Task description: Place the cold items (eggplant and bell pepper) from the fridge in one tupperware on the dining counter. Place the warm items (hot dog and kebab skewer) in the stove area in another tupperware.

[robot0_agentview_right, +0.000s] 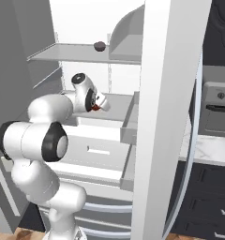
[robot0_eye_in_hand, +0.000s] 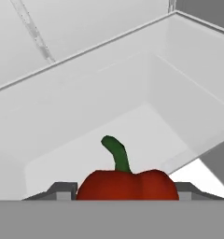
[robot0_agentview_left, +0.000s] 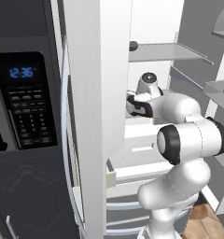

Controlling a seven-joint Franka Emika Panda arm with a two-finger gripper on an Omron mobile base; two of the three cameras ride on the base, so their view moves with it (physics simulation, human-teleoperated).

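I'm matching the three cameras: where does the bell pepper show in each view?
Left base view: hidden behind the arm.
Right base view: a red sliver at the hand, centre-left, bell pepper.
Hand view: bottom centre, between the fingers.
Shared landmark: the fridge shelf holding a small dark item.

Open fridge (robot0_agentview_left: 151, 28) – white interior, grey shelves; dark microwave (robot0_agentview_left: 25, 100) beside; wood floor (robot0_agentview_left: 205, 221).
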